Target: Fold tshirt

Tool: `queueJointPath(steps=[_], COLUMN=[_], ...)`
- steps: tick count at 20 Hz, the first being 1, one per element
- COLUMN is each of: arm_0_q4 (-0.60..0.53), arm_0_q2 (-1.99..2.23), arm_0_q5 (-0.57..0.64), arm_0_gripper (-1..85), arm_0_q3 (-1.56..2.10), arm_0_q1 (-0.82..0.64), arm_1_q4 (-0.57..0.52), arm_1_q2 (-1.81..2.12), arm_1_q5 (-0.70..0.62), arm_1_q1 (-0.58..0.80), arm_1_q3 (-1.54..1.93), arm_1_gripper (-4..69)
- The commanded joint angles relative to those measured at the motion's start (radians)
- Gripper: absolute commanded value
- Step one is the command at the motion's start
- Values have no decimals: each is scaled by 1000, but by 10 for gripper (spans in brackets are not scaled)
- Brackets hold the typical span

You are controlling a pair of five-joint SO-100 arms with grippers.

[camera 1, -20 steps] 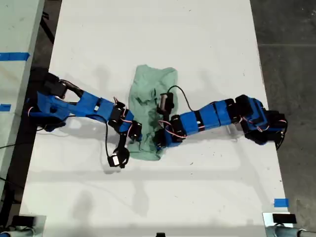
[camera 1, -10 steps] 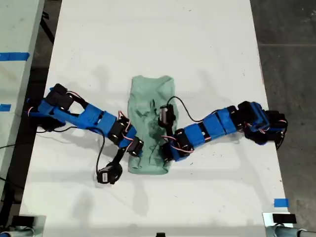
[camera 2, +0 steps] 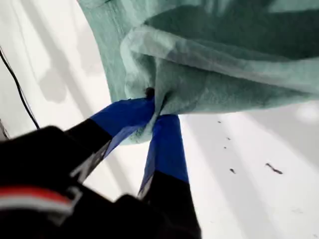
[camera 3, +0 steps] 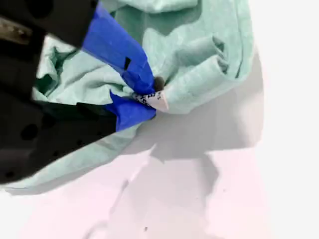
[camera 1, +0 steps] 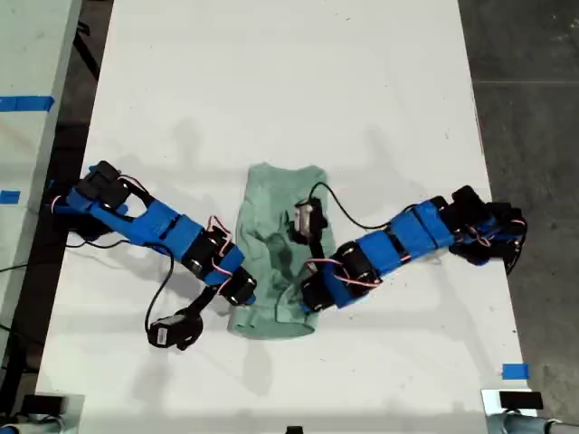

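Two arms grip one pale mint-green tshirt (camera 1: 276,249) lying mid-worktop (camera 1: 271,72), folded into a narrow rumpled strip.

One garment, two grippers, each at a near corner. In the wrist views my first gripper (camera 2: 157,115) has its blue fingers (camera 2: 167,149) pinched together on a bunched hem fold; my second gripper (camera 3: 144,97) is clamped on cloth beside a small white label (camera 3: 155,101).
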Motion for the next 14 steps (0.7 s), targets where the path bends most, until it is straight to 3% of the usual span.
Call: queueJointPath(steps=[1, 5, 9, 11, 14], arm_0_q4=[118, 282, 344, 344, 278], arm_0_q2=[155, 305, 388, 362, 212], arm_0_q5=[141, 365, 535, 583, 637], arm_0_gripper=[1, 1, 1, 1, 1], arm_0_q3=[-84, -103, -95, -81, -78], arm_0_q1=[-156, -420, -649, -713, -782], arm_1_q4=[126, 207, 221, 186, 23], arm_1_q2=[173, 293, 364, 367, 339], arm_1_q5=[-130, -385, -600, -670, -732], arm_1_q1=[146, 399, 589, 650, 721], arm_1_q3=[-21, 46, 74, 123, 287], arm_1_gripper=[-18, -18, -18, -18, -19])
